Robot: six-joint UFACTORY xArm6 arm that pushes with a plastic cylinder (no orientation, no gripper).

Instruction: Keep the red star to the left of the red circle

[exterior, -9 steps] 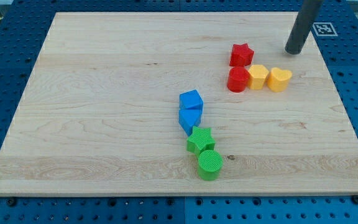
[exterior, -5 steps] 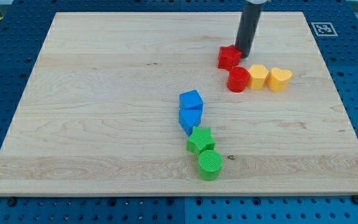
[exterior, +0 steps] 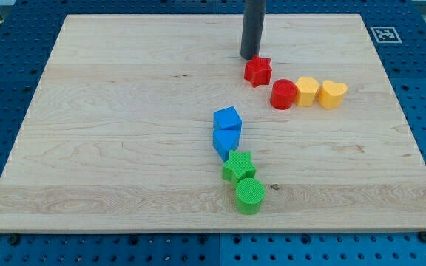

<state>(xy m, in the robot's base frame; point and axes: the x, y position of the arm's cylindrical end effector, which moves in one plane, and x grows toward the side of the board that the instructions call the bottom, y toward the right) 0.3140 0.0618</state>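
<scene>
The red star (exterior: 258, 71) lies on the wooden board (exterior: 124, 111), up and to the left of the red circle (exterior: 282, 94); a small gap separates them. My tip (exterior: 249, 57) rests just above the star's upper left edge, very close to it or touching it. The dark rod rises from there out of the view's top. The red circle touches a yellow block on its right.
A yellow hexagon-like block (exterior: 306, 91) and a yellow heart (exterior: 333, 94) sit in a row right of the red circle. Two blue blocks (exterior: 227, 119) (exterior: 225, 140), a green star (exterior: 238, 166) and a green circle (exterior: 249, 195) form a line near the board's middle-bottom.
My tip swept from the board's upper right to the left, past the red star. The star slid left, from above the red circle to its upper left. Other blocks stayed put.
</scene>
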